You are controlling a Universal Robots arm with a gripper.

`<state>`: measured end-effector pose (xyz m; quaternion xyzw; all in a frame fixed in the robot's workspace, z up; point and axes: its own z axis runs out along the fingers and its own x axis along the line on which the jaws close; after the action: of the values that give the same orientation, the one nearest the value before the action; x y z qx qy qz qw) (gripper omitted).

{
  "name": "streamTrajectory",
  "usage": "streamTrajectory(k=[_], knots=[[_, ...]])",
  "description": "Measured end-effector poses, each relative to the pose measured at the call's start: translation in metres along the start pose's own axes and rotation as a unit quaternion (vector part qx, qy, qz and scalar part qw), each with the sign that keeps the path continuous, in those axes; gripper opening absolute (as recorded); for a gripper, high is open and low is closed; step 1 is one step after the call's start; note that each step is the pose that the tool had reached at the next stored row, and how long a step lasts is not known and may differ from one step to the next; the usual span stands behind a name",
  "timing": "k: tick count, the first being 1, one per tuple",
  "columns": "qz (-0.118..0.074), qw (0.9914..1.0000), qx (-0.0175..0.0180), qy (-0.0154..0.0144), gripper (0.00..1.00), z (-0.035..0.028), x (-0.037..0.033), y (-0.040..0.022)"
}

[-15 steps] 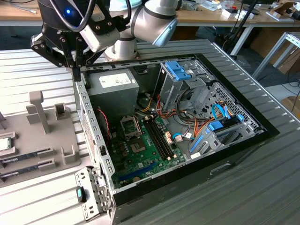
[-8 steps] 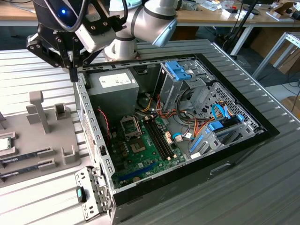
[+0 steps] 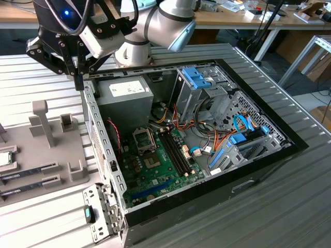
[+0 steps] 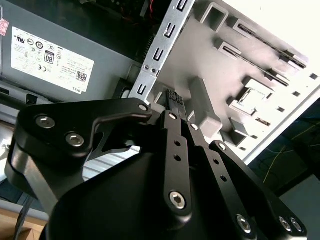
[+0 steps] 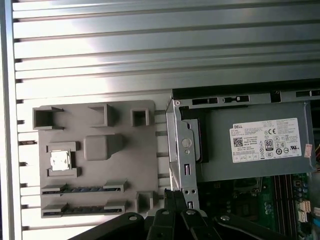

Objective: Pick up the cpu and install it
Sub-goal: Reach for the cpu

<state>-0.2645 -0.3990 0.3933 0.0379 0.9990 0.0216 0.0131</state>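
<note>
Gripper [image 3: 79, 85] points straight down, its 2 fingers pressed together, apparently on nothing. It hangs over the computer case [image 3: 101, 139] side wall, near the power supply [image 3: 126, 90]. The arm [image 3: 165, 23] reaches in from behind the case. The cpu [image 5: 60, 161] sits in a grey tray [image 5: 145, 150] slot outside the case, well apart from the gripper.

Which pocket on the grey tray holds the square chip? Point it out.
The square pocket cradling the cpu, next to the raised block; the two long ones hold memory sticks instead.
</note>
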Motion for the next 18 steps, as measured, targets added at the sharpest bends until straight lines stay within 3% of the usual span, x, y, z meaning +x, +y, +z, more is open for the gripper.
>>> streamTrajectory(k=[18], knots=[[0.000,1.00000,0.0000,0.0000,0.11,-0.0004,0.0146,-0.0011]])
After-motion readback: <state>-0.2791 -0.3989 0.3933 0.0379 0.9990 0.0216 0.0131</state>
